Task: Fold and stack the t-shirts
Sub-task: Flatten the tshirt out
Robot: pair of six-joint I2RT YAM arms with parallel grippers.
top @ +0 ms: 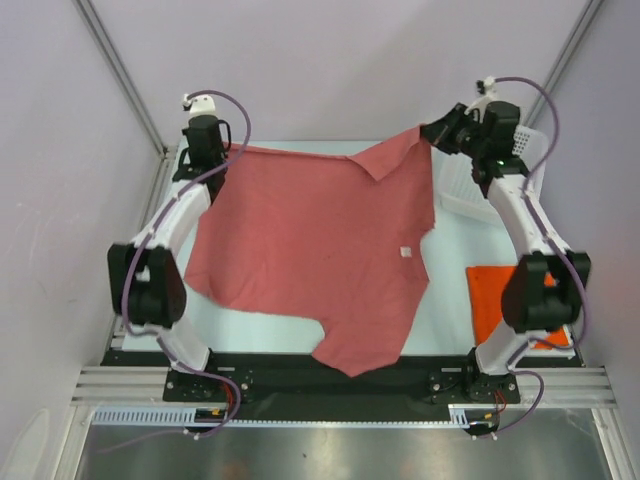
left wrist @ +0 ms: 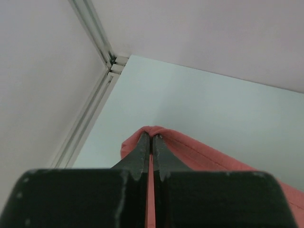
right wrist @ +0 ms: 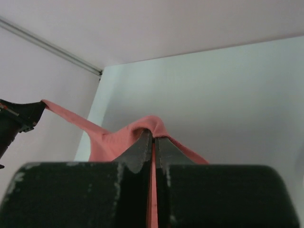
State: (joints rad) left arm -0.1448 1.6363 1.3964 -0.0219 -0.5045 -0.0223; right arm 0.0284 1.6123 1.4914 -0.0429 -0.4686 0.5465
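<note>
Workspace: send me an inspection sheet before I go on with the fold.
Surface: pale table, largely under cloth.
Job's things: pink shirt unfolded, stretched between both claws; orange shirt folded flat at right, partly behind the right arm.
Clutter: white basket at far right.
Grippers: left claw and right claw each shut on the pink shirt's edge.
Cables: purple cables looped along both arms.
Surroundings: white walls, metal frame.

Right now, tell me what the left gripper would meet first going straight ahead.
Past the pink shirt it pinches, the left gripper likely meets the back wall; depth is unclear.
</note>
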